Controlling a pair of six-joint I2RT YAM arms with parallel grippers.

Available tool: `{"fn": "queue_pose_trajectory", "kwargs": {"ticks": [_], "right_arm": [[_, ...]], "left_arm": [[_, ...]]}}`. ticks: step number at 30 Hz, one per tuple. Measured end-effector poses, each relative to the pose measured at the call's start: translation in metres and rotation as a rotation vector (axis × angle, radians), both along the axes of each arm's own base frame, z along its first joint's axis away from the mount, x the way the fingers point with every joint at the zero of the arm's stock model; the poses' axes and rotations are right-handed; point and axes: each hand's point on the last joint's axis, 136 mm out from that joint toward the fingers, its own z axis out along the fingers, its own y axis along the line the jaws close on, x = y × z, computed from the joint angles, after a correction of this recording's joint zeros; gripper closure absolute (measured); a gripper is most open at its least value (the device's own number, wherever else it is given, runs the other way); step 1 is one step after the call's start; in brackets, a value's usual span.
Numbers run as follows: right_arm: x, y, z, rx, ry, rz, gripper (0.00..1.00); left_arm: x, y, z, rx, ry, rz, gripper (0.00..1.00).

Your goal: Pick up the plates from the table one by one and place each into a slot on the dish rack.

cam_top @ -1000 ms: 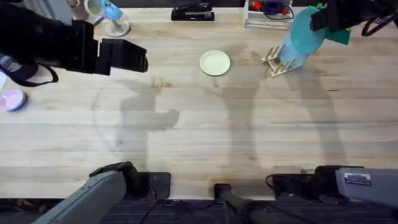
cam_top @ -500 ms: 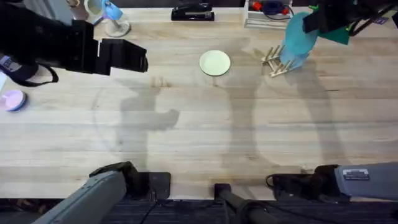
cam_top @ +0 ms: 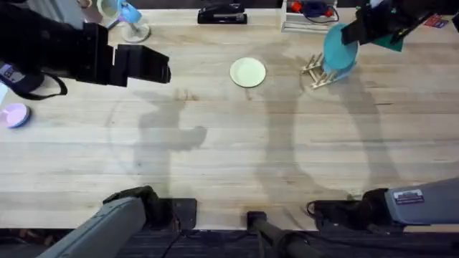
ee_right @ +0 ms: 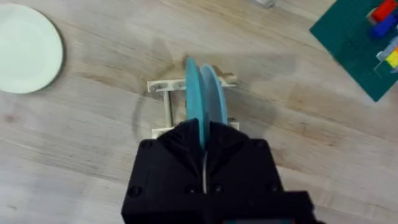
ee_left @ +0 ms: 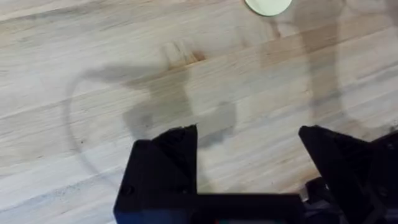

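Note:
My right gripper is shut on the teal-blue plate, holding it on edge directly over the dish rack at the far right of the table. From the right wrist, the plate runs down between the fingers of that gripper and stands among the dowels of the rack, beside a paler blue plate standing in the rack. The cream-yellow plate lies flat left of the rack. My left gripper hovers open at far left, holding nothing.
A black stapler and a white tray sit along the far edge. A green mat with bright blocks lies right of the rack. A small lilac disc rests at the left edge.
The right gripper has carried the teal-blue plate leftwards and down onto the rack, turning it more edge-on. The left arm and the cream-yellow plate have not moved.

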Motion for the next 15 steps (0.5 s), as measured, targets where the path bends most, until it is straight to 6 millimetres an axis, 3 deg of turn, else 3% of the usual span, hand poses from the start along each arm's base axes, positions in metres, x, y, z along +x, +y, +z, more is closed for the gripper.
{"fn": "queue_pose_trajectory", "kwargs": {"ticks": [15], "right_arm": [[0.005,0.001,-0.027,0.002,0.062,0.003,0.972]], "left_arm": [[0.0,0.0,0.0,0.0,0.0,0.0,0.006]]}}
